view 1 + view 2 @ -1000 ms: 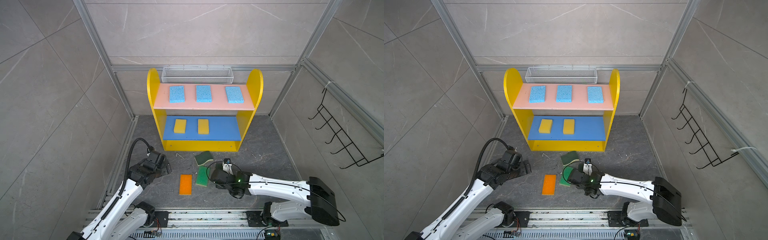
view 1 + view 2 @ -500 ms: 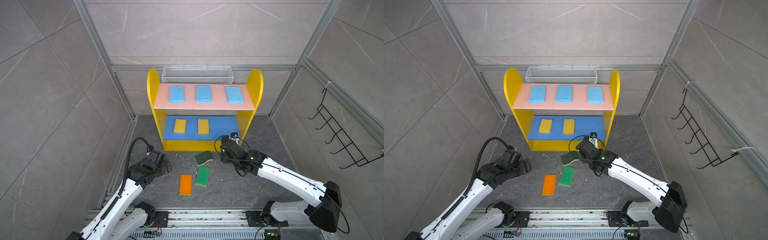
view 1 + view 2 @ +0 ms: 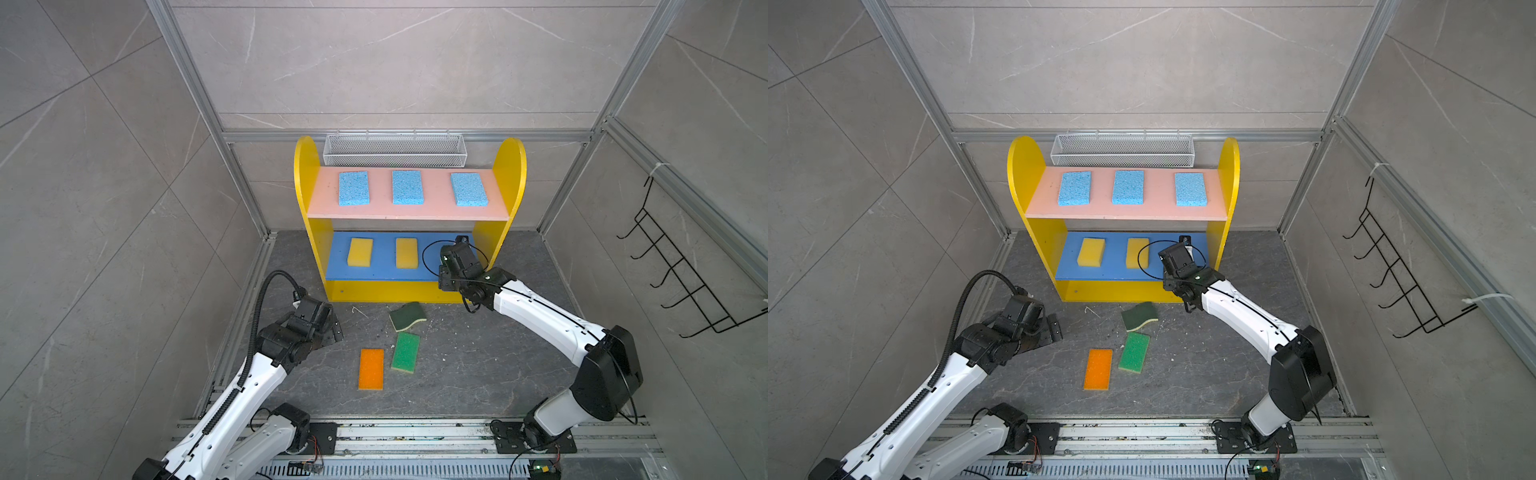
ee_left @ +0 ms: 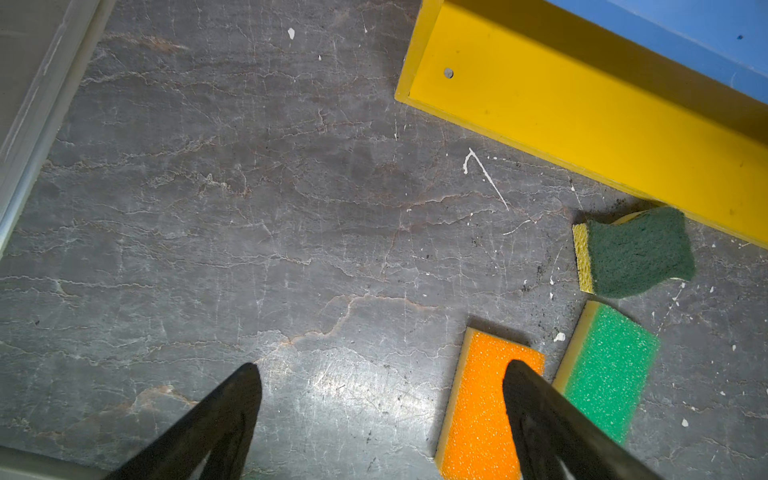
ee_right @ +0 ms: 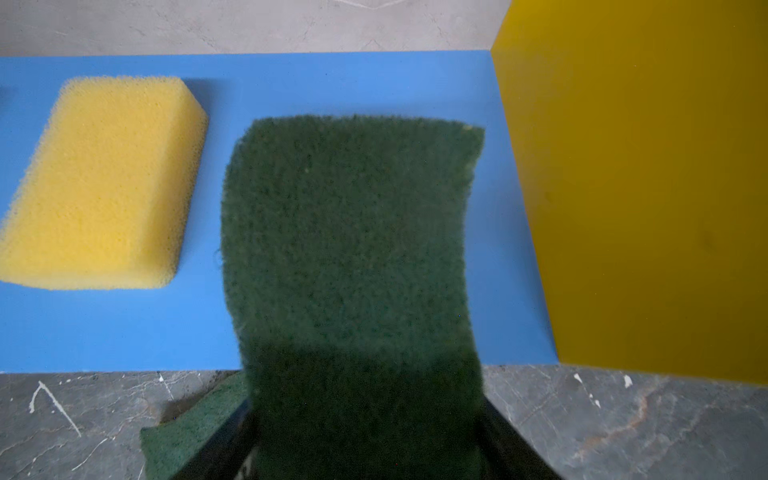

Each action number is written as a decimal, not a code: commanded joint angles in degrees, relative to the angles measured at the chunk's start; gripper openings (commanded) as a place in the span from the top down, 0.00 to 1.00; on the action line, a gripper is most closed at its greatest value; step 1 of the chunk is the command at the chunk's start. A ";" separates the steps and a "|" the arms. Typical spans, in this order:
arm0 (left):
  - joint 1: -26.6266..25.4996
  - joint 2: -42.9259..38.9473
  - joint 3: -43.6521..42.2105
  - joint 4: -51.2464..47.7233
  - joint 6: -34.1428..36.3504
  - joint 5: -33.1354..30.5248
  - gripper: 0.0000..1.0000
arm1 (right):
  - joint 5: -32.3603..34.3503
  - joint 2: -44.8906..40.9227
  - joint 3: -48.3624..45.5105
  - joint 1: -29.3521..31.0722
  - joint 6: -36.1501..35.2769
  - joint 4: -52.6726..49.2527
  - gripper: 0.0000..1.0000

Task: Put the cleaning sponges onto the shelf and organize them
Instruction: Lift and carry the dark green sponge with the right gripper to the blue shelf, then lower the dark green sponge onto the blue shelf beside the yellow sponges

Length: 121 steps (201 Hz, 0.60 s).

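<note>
Dark-green sponge [image 5: 353, 249] blurred, right gripper [image 5: 365, 440] fingers barely showing beside it

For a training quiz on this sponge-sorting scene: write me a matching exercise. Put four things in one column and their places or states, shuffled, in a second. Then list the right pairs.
Column one
1. leftmost light blue sponge
2. left yellow sponge
3. orange sponge
4. right pincer

Column two
A. lying on the floor in front of the shelf
B. shut on the dark-green sponge at the right end of the blue middle board
C. lying on the pink upper board
D. lying on the blue middle board

Pairs: 1-C, 2-D, 3-A, 4-B
</note>
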 commanded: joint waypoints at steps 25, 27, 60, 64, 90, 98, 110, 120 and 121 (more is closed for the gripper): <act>0.05 2.25 2.99 0.97 -0.08 -1.64 0.07 | -2.17 4.18 3.11 -3.43 -2.82 4.10 0.31; 0.01 2.38 3.02 1.02 -0.12 -1.64 0.07 | -2.18 4.32 3.16 -3.57 -2.82 4.18 0.31; 0.00 3.03 3.33 1.02 -0.07 -1.56 0.07 | -3.11 6.61 4.22 -5.58 -3.09 4.95 0.31; 0.00 3.01 3.32 1.08 -0.11 -1.55 0.07 | -3.30 6.77 4.12 -5.78 -3.10 5.12 0.30; 0.00 2.62 3.47 1.52 -0.12 -1.72 0.07 | -3.84 7.54 4.06 -6.16 -3.43 6.09 0.31; 0.00 2.63 3.52 1.62 -0.06 -1.71 0.07 | -3.83 7.68 4.08 -6.16 -3.59 6.36 0.31; 0.00 2.64 3.56 1.72 -0.12 -1.69 0.07 | -3.77 7.94 3.96 -6.25 -3.99 6.88 0.30; 0.00 2.75 3.55 1.72 -0.11 -1.64 0.07 | -3.55 8.20 4.08 -6.24 -4.23 7.02 0.30; 0.00 2.80 3.58 1.72 -0.08 -1.64 0.07 | -3.57 8.20 4.03 -6.20 -4.27 7.02 0.30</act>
